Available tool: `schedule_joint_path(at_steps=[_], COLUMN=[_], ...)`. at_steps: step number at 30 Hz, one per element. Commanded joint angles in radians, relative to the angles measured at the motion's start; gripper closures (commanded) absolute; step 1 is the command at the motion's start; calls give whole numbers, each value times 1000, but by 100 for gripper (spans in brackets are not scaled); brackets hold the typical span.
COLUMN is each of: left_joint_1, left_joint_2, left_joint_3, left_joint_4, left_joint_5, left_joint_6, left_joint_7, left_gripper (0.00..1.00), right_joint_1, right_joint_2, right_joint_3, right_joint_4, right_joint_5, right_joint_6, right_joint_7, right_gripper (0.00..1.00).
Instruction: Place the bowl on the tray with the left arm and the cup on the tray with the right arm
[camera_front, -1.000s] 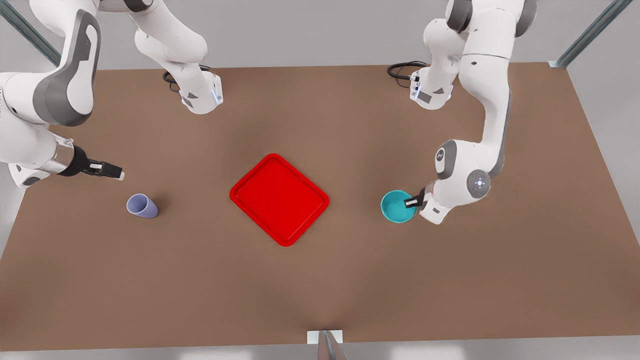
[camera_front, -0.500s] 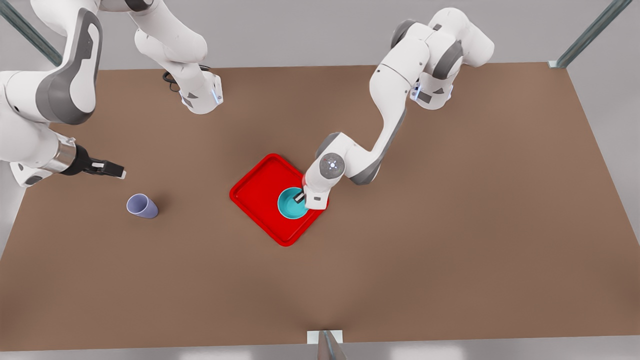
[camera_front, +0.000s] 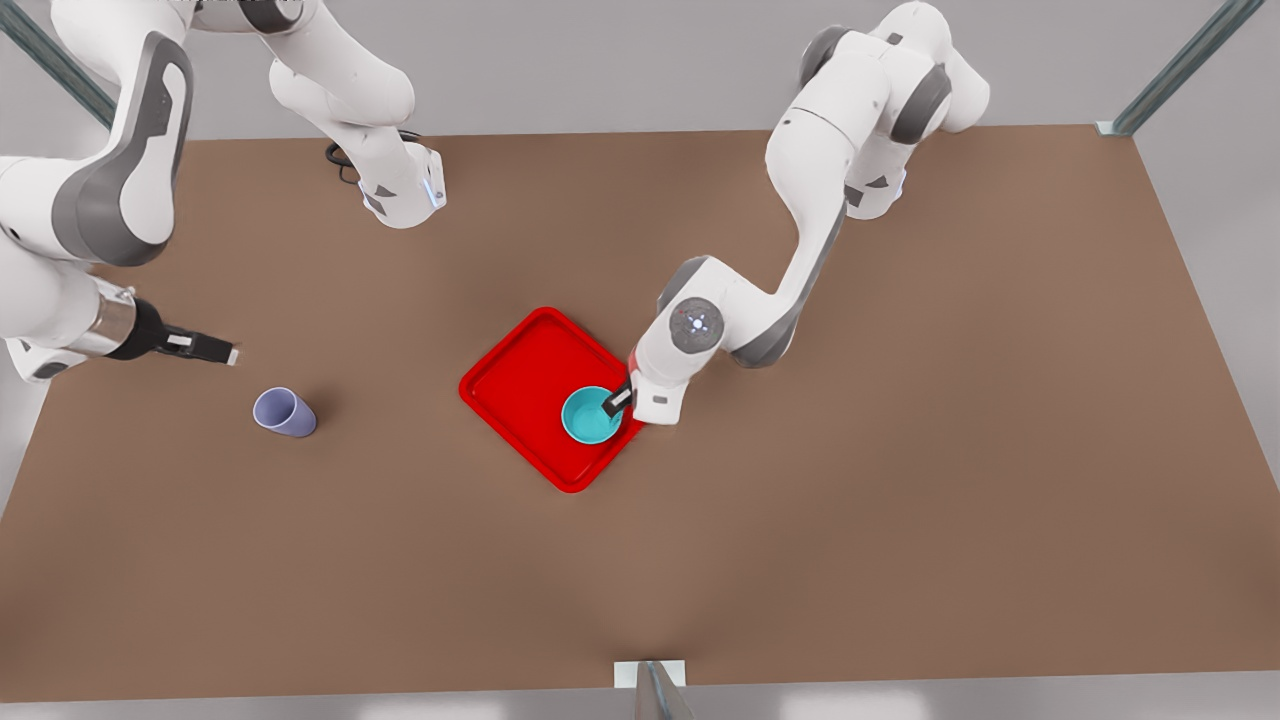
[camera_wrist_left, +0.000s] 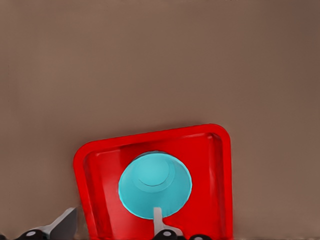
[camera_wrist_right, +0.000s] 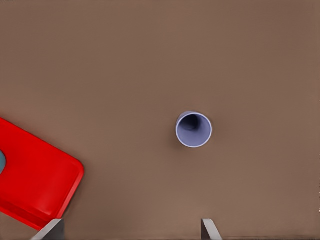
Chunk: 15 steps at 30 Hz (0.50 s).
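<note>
The turquoise bowl (camera_front: 590, 417) (camera_wrist_left: 155, 185) sits on the red tray (camera_front: 530, 380) (camera_wrist_left: 210, 165), in the corner nearest the front view's right. My left gripper (camera_front: 617, 398) (camera_wrist_left: 112, 217) is open over the bowl's rim: one finger (camera_wrist_left: 157, 220) hangs inside the bowl, the other stands well outside it. The lavender cup (camera_front: 285, 412) (camera_wrist_right: 194, 129) stands upright on the table at the front view's left. My right gripper (camera_front: 215, 350) (camera_wrist_right: 131, 225) hovers open above and behind the cup, apart from it.
The brown table (camera_front: 900, 500) stretches wide on all sides of the tray. Both arm bases (camera_front: 405, 195) stand at the far edge with black cables. A corner of the tray (camera_wrist_right: 35, 185) lies in the right wrist view.
The left arm carried the bowl from the table at the front view's right onto the tray, then set it lower there. The right gripper drifted slightly towards the front view's left.
</note>
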Motion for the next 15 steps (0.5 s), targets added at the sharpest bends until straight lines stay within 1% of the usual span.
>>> schedule_joint_path(at_steps=[1, 2, 3, 4, 5, 6, 7, 8, 9, 11, 13, 15], left_joint_1=[19, 96, 125, 125, 125, 130, 219, 303, 341, 351, 349, 348], left_joint_2=[-21, -117, -181, -227, -261, -278, -318, -359, -401, -388, -382, -367], left_joint_3=[4, 49, 156, 294, 325, 322, 268, 192, 188, 190, 188, 190], left_joint_4=[0, 0, 0, 0, 0, 0, -8, -37, -71, -67, -67, -72], left_joint_5=[97, 131, 174, 183, 238, 275, 272, 278, 277, 300, 298, 298], left_joint_6=[-53, -277, -424, -500, -514, -540, -543, -541, -543, -543, -546, -546], left_joint_7=[62, 474, 850, 1103, 1134, 1143, 1143, 1141, 1145, 1132, 1131, 1134], left_gripper=[2, 2, 1, 1, 1, 1, 1, 0, 0, 0, 0, 0], right_joint_1=[8, 8, 8, -3, -28, -28, -34, -34, -46, -52, -80, -92], right_joint_2=[9, 30, 67, 76, 80, 89, 99, 98, 98, 52, 64, 95], right_joint_3=[0, 0, 0, -4, -9, -12, -20, -26, -26, -26, -26, -26], right_joint_4=[4, 1, 0, -28, -57, -68, -84, -118, -144, -276, -339, -353], right_joint_5=[0, -2, -18, -20, -20, -21, -21, -21, -21, -21, -20, -20], right_joint_6=[0, 3, 21, 51, 107, 118, 133, 182, 199, 351, 410, 413], right_joint_7=[0, 0, -1, -5, -8, -12, -12, -12, -15, -17, -17, -17], right_gripper=[0, 0, 0, 0, 0, 0, 0, 0, 0, 0, 0, 0])
